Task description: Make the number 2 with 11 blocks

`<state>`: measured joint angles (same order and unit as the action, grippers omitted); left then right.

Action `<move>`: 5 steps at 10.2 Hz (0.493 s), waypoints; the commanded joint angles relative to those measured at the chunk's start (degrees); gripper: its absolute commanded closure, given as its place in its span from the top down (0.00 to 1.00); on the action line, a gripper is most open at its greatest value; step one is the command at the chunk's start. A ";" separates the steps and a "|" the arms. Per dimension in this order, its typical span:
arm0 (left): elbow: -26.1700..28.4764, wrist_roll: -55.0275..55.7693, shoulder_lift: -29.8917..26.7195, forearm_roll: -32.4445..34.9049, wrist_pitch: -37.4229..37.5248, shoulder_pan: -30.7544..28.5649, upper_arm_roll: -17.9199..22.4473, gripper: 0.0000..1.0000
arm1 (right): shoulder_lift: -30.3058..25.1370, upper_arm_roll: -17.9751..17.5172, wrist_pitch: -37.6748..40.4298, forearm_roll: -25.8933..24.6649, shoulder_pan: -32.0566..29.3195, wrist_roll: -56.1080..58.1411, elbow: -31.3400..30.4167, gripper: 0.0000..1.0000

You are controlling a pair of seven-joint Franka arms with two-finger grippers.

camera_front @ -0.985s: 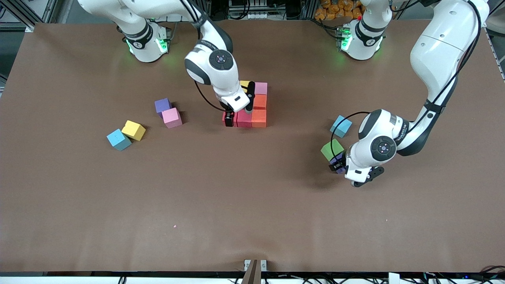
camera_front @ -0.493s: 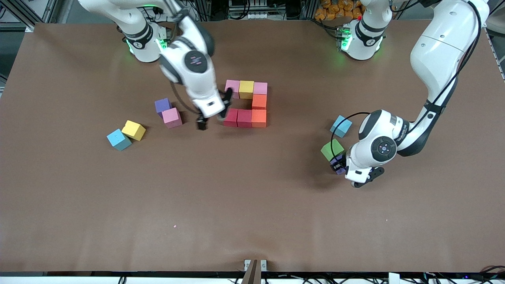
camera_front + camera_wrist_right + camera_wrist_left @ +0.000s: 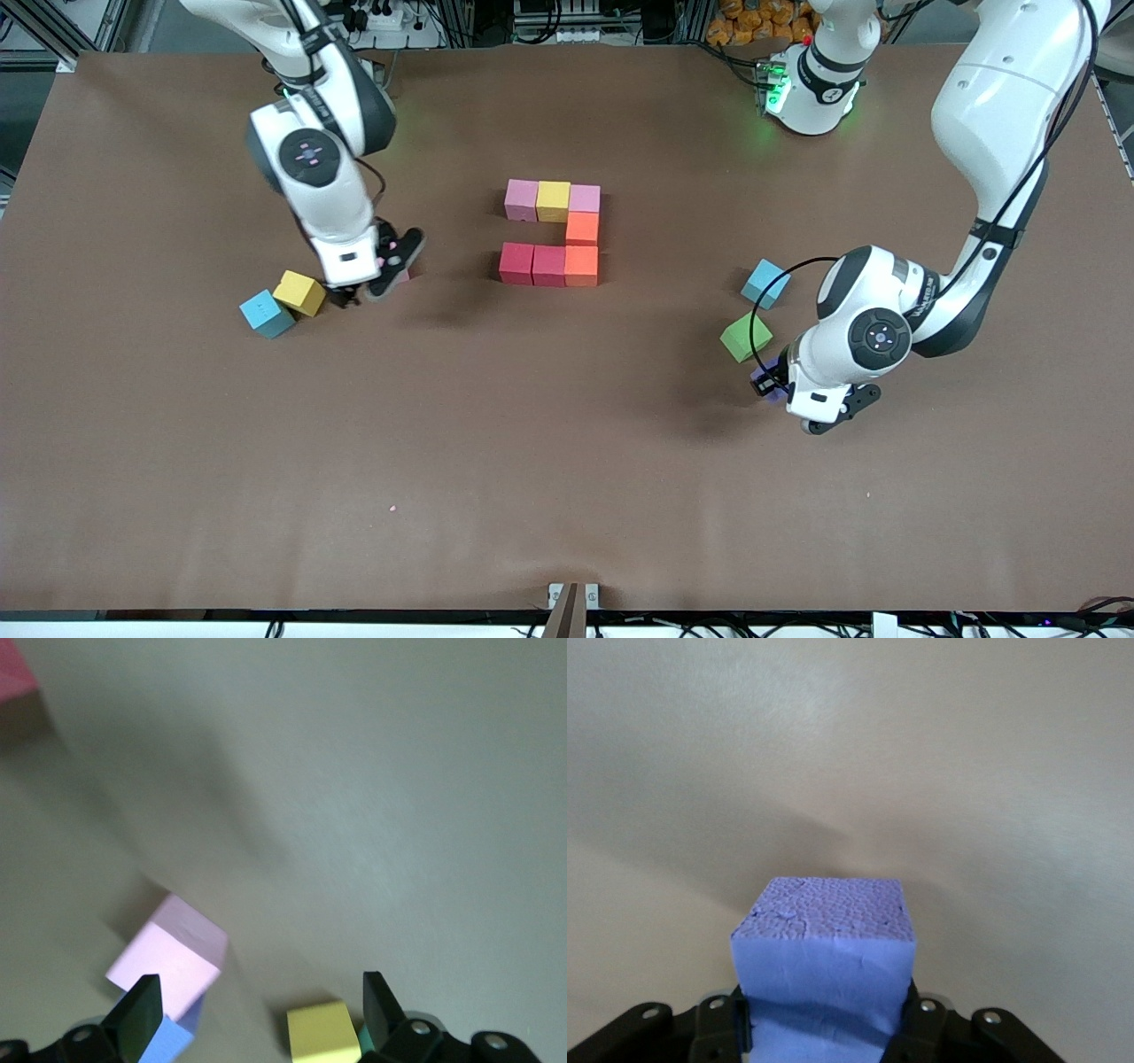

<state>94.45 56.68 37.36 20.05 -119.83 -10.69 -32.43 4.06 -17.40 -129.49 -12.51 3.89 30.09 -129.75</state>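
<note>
**Half a 2 built, two ways this could get messy**

The number 2 (image 3: pixel 551 232) sits mid-table with its top bar, an orange link and a red-red-orange middle row done. The left gripper (image 3: pixel 769 383) is clamped on a purple block (image 3: pixel 824 966), just beside the green cube (image 3: pixel 745 338). If it swings low, it could bump that cube or the light blue block (image 3: pixel 765 283).

The right gripper (image 3: pixel 372 282) hangs wide open over a pink block (image 3: pixel 168 957), near the yellow block (image 3: pixel 299 292). Those loose blocks are packed tight, so a sloppy descent probably shoves a neighbour instead of grabbing cleanly.
</note>
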 commanded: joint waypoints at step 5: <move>-0.67 20.44 -4.40 0.43 3.47 10.58 -3.68 0.35 | -1.86 -0.53 -8.40 0.64 -23.54 49.54 -5.87 1.00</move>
<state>93.73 72.06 33.76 20.04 -117.31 -1.31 -35.24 3.84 -17.10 -136.41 -12.46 -16.06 69.59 -133.75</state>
